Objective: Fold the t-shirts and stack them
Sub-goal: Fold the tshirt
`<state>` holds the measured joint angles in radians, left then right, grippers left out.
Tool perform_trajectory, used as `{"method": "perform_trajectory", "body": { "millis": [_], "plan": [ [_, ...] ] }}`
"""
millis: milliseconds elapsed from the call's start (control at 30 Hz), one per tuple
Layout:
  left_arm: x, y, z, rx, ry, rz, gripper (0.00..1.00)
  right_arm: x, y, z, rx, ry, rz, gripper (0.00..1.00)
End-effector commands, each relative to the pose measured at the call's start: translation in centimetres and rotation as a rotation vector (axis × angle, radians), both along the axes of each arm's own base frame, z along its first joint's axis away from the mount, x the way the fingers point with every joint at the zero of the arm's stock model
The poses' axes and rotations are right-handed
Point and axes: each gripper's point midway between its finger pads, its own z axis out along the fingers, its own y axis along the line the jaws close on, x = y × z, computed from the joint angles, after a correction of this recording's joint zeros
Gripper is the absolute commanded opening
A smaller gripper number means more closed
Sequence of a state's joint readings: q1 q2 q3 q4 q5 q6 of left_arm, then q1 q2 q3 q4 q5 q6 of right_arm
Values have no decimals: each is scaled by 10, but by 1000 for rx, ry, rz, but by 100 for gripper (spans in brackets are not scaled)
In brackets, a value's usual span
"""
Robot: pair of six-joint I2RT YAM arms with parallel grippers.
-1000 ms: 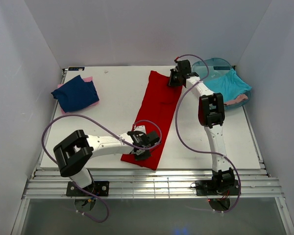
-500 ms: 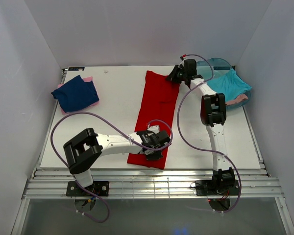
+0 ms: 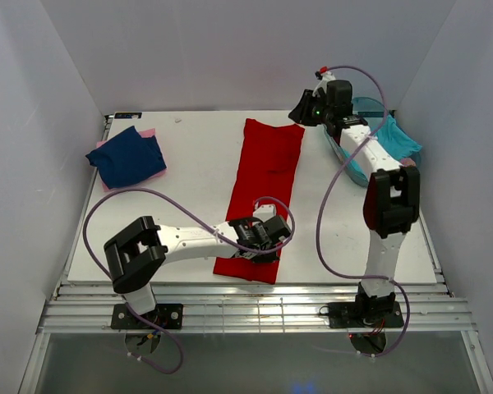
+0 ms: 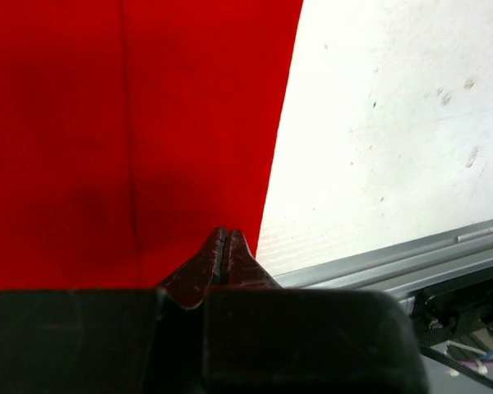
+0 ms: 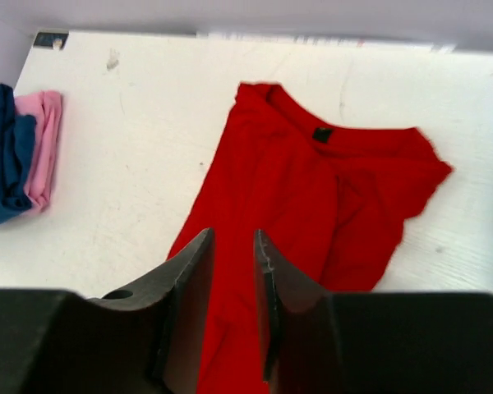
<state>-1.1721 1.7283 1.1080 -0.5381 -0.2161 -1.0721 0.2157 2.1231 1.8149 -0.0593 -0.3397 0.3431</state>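
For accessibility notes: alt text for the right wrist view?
A red t-shirt lies flat on a white table beyond the right tool, whose fingers are apart and empty. A navy t-shirt and pink t-shirt sit stacked at left.

The left arm [image 3: 189, 240] and right arm [image 3: 382, 254] are both slim white links joined by chunky black joint housings (boxy, with rounded corners). A thin purple cable [image 3: 148, 197] loops loosely along each arm, down to a black base plate [image 3: 145, 316]. The left gripper [image 4: 224, 246] ends in dark, tapered points, and the right gripper [image 5: 230, 254] in matte black wedges.
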Motion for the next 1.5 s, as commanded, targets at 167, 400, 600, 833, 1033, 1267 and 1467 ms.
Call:
{"method": "perform_trajectory", "body": {
  "millis": [167,400,600,833,1033,1267,1467],
  "plan": [
    [30,46,40,82,-242,75,0,-114,-3,4,-385,32,10,8],
    [20,79,12,187,-223,65,0,-170,-3,-71,-461,194,13,8],
    [16,82,-17,264,-191,20,0,-182,1,-121,-491,306,49,8],
    [13,76,-35,272,-160,-5,0,-181,9,-156,-518,364,87,8],
    [6,74,-43,268,-126,-19,0,-183,10,-175,-539,395,91,8],
    [-3,63,-42,241,-103,-47,0,-176,6,-181,-576,392,71,8],
    [-2,53,-42,239,-102,-63,0,-163,12,-178,-577,390,69,8]
  ]
}}
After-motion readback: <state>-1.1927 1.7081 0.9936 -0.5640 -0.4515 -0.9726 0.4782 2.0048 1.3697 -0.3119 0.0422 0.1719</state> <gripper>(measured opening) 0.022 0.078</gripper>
